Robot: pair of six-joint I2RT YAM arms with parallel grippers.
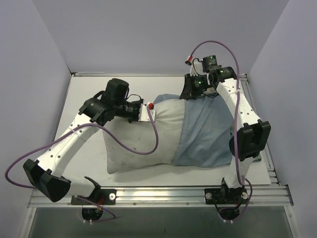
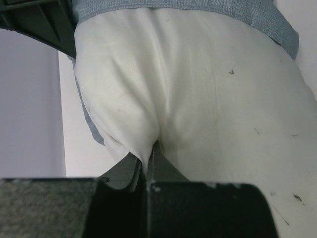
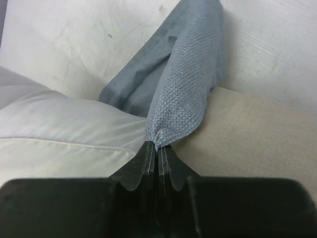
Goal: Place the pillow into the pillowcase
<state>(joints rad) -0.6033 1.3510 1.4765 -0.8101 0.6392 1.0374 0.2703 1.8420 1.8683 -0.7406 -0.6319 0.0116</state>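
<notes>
The white pillow [image 1: 141, 144] lies across the table, its right half inside the blue-grey pillowcase [image 1: 205, 134]. At the pillow's far left corner, my left gripper [image 1: 148, 113] is shut on a pinch of white pillow fabric. The left wrist view shows that pinch between the closed jaws of the left gripper [image 2: 148, 159], with the pillow [image 2: 213, 99] bulging ahead and the pillowcase hem [image 2: 237, 12] across the top. My right gripper [image 1: 190, 92] is at the far edge. In its wrist view the right gripper [image 3: 158, 147] is shut on a bunched fold of pillowcase [image 3: 190, 74], beside the pillow [image 3: 59, 129] and a tan panel [image 3: 247, 134].
The white table [image 1: 91, 99] is boxed in by pale walls at the left, back and right. A metal rail [image 1: 158, 193] runs along the near edge, where both arm bases are bolted. Purple cables loop beside each arm.
</notes>
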